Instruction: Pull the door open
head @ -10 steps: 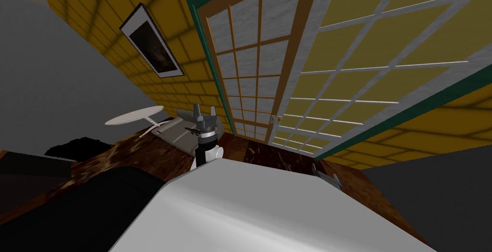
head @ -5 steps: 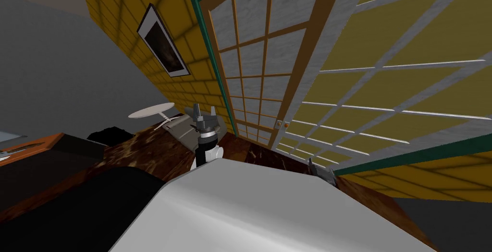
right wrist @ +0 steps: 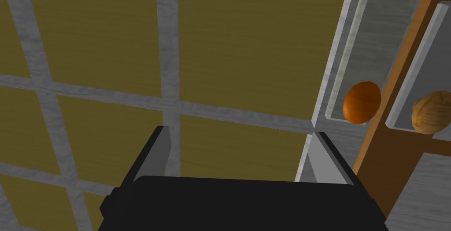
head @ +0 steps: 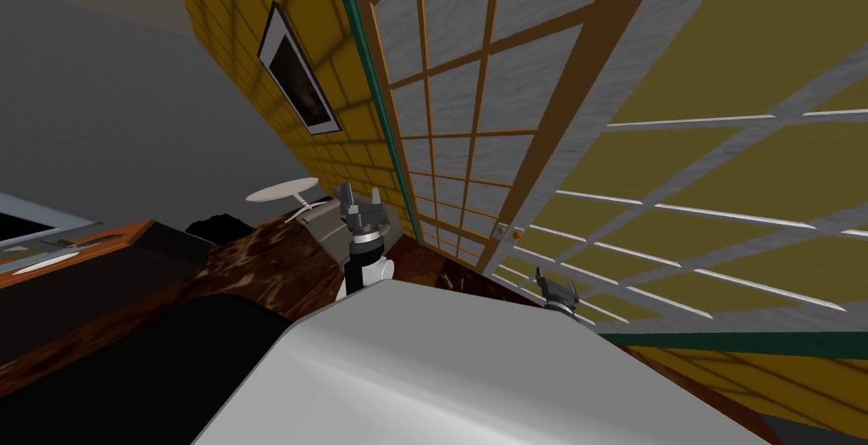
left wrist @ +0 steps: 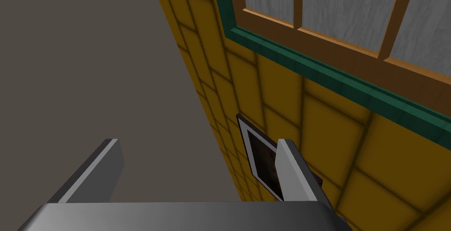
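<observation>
While hovering released and empty just in front of the door [right wrist: 246, 43], carry the right tool [right wrist: 242, 153] sideways toward the orange knob [right wrist: 361, 102], set on the grey edge strip of this olive-paned leaf, just past one fingertip. Ignore the tan knob [right wrist: 431, 111] just beside it on the brown-framed leaf [head: 458, 101], which probably belongs to the other half of the doorway. Centre the orange knob between both fingers [right wrist: 326, 158] before clenching, and keep clear of the brown post between the two knobs. Come in square to the panel rather than at a slant, so as to press the round sides evenly. Squeeze firmly: smooth and round by the look, so likely to slip. Then draw back along an arc about the hinge edge, not in a straight line, to avoid twisting off the knob. Hold the left tool [head: 360, 203], raised off to the left with fingers spread and nothing in them, out of the swinging leaf's path.
</observation>
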Robot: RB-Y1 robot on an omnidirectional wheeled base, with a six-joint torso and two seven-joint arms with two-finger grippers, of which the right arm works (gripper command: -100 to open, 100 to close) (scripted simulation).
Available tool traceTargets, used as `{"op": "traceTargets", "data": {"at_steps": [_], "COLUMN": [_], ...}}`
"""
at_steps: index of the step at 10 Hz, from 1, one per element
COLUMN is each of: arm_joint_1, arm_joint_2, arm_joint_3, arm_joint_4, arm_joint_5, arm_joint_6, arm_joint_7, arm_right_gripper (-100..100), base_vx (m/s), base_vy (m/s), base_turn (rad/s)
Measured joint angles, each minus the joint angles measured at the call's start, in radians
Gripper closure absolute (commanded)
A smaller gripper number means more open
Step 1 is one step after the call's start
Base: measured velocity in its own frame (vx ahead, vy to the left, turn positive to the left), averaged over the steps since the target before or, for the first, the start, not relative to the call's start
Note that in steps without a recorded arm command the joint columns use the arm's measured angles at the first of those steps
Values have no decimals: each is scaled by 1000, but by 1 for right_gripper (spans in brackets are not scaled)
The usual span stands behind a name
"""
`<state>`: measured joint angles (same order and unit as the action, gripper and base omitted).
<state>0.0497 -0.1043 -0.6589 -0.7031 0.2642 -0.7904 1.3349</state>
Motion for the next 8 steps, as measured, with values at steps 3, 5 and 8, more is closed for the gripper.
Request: {"op": "traceTargets", "data": {"at_steps": [3,5,8], "arm_joint_1": [-29,-59,-80], "arm_joint_2": [6,18,27], "arm_joint_3": [7,19,29], "arm_joint_4": [13,3,-4], "arm_joint_5": [1,4,7], "arm_joint_6": [-15,-13,-15], "arm_joint_7": [2,5,5], "arm_right_gripper": [-100,-100,100], "base_vx": [150,207,66], "base_vy": [2,1,-9], "base_turn": [101,143,8]}}
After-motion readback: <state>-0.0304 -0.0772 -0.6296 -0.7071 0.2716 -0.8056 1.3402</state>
